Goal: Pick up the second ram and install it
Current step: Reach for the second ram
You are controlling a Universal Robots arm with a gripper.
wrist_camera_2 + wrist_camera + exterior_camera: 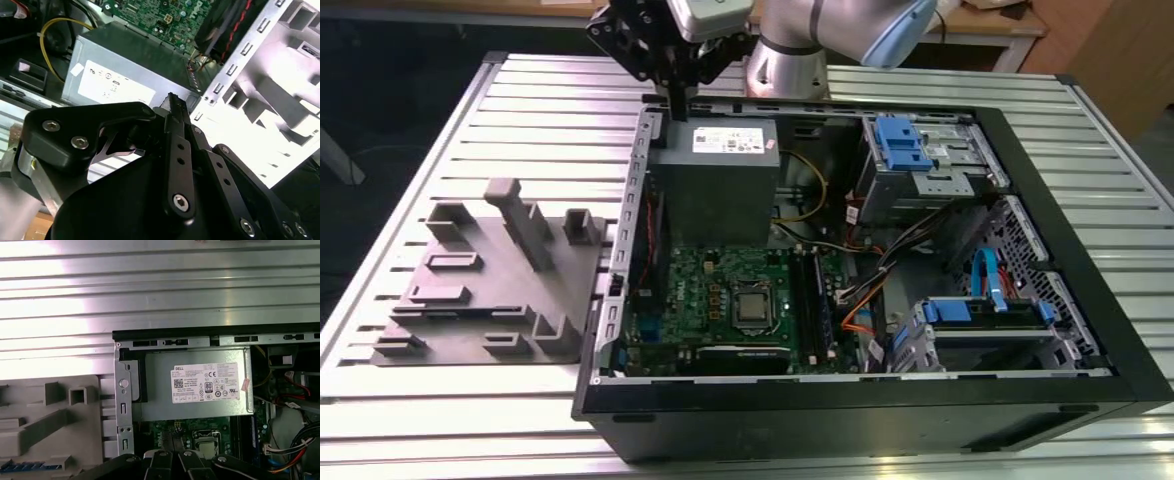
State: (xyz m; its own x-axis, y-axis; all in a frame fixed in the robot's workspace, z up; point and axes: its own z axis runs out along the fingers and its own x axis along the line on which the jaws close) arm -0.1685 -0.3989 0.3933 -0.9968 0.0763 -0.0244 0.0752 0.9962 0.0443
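1. Closest in the second wrist view was the gripper, its black fingers pressed together with nothing visible between them. Beyond them sat the grey power supply and a corner of the green motherboard.
2. Past the gripper's links in the first wrist view, the power supply lay inside the open computer case, which stood on a slatted metal table. Beside the case was a grey fixture. I took the blue strip resting on it to be the second ram, well apart from the gripper.
3. From the exterior view, the gripper hung above the case corner by the power supply, with the fixture on the exterior view's left. Whether the motherboard's black slots held anything could not be told. By my judgement, both pick-up and installation were not yet done.
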